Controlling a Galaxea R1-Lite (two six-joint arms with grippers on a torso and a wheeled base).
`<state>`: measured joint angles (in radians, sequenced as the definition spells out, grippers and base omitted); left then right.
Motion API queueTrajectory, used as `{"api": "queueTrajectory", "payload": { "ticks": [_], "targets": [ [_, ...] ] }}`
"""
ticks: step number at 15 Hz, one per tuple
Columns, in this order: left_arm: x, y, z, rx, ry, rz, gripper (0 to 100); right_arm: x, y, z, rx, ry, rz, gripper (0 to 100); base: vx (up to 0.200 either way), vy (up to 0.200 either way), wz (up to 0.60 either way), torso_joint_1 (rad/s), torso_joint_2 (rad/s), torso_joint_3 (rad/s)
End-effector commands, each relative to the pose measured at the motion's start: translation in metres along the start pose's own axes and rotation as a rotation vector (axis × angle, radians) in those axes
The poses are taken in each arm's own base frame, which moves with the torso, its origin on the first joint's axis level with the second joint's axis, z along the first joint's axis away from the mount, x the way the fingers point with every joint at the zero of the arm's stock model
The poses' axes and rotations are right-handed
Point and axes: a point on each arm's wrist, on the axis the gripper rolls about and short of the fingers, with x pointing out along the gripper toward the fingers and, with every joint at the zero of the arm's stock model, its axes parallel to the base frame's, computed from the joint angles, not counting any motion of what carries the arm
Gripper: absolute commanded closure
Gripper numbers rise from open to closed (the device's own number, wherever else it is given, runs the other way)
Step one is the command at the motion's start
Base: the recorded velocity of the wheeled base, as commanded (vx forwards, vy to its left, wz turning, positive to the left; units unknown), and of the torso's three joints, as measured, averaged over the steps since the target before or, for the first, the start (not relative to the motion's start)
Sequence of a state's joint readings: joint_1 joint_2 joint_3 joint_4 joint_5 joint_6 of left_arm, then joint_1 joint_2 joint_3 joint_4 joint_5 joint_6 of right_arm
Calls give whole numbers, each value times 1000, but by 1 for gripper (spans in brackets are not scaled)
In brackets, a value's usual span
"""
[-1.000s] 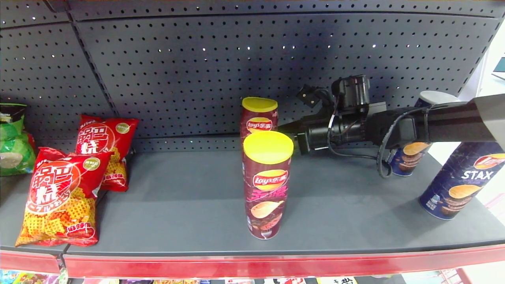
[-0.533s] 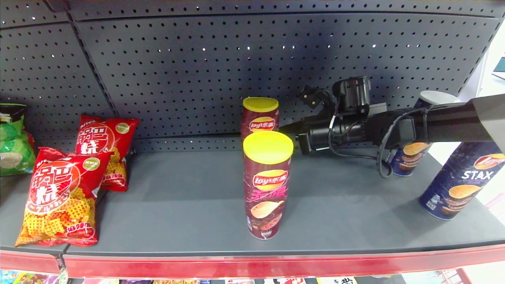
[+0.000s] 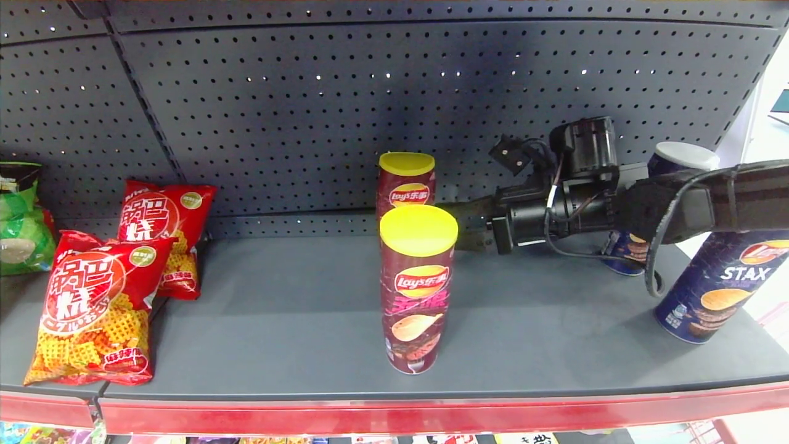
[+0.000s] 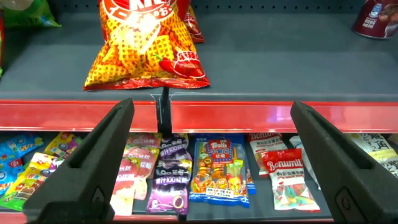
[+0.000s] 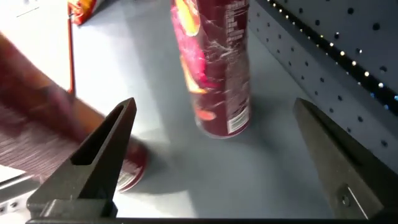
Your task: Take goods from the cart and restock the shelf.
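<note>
The right tool (image 3: 457,224), spread apart, hangs just beside the rear red can (image 3: 405,182) on the shelf (image 3: 277,320); the left tool (image 4: 211,104) is spread apart too.

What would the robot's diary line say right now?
right end effector: open, facing rear red can | left end effector: open, facing red shelf edge | front red can: upright

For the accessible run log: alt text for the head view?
At the middle of the shelf, the open right gripper is beside the rear red chip can, behind the front red chip can. At the left sit red snack bags; at the right stand blue chip cans.
</note>
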<state>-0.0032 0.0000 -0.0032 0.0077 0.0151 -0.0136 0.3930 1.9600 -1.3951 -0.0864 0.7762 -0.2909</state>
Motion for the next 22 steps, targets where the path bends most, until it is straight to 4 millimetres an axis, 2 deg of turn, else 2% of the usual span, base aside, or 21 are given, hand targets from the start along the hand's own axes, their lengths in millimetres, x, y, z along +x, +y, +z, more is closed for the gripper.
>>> {"api": "queueTrajectory", "payload": {
  "ticks": [1, 4, 9, 22],
  "targets": [
    [0, 0, 0, 0, 0, 0, 0, -12, 13, 4, -10, -8, 0, 0, 0, 0, 0, 0, 0, 0],
    [0, 0, 0, 0, 0, 0, 0, -9, 25, 4, -14, -1, 29, 0, 0, 0, 0, 0, 0, 0],
    [0, 0, 0, 0, 0, 0, 0, -4, 33, 5, -21, 2, 54, 0, 0, 0, 0, 0, 0, 0],
    [0, 0, 0, 0, 0, 0, 0, -3, 38, -2, -3, 24, 64, 0, 0, 0, 0, 0, 0, 0]
  ]
}}
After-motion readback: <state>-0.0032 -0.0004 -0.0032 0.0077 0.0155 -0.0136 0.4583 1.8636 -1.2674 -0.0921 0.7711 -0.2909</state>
